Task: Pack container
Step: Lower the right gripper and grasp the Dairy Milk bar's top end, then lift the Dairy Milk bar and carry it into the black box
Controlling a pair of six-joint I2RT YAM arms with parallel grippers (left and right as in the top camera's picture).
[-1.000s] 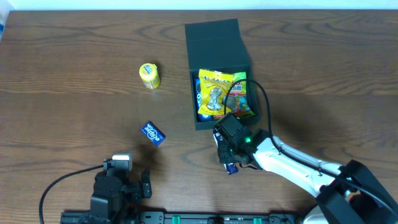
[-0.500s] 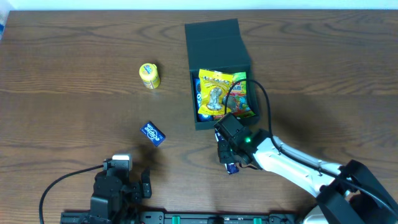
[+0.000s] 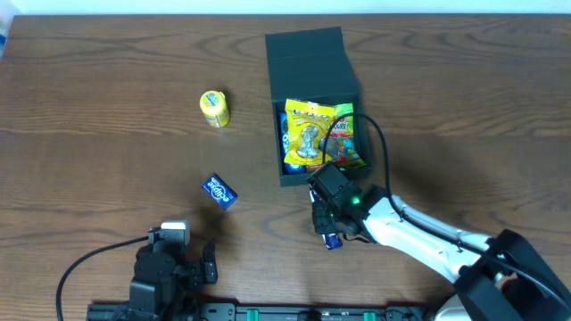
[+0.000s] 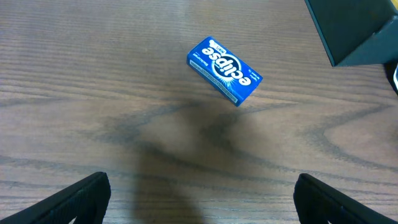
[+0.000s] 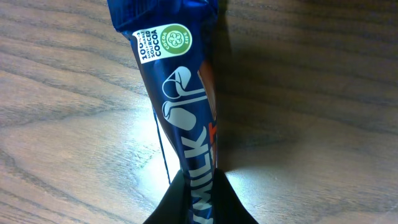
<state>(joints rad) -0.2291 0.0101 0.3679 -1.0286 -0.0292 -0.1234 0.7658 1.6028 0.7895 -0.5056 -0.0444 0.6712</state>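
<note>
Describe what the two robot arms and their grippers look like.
The right arm has white links and black joints; the right gripper is black, with a small green light and a thin black cable looping off. The left arm is black with a pale grey block and its own black cable. The left gripper has black tapered fingers.

Place: a robotics lab bench.
Surface: a wide, dark wood-grain table (image 3: 107, 143) under the dark teal container (image 3: 306, 55), with a pale strip (image 3: 268, 5) behind it.
Machines: a white right arm (image 3: 419, 236) in front of the container, a black left arm (image 3: 165, 267) to its front-left, a black cable (image 3: 384, 156) looping at its right, and a mounting rail (image 3: 268, 312) along the near edge.
Props: a yellow tub (image 3: 214, 108) and a blue Eclipse box (image 3: 219, 191) to the container's left, and a chocolate bar (image 3: 332, 241) in front of it.
</note>
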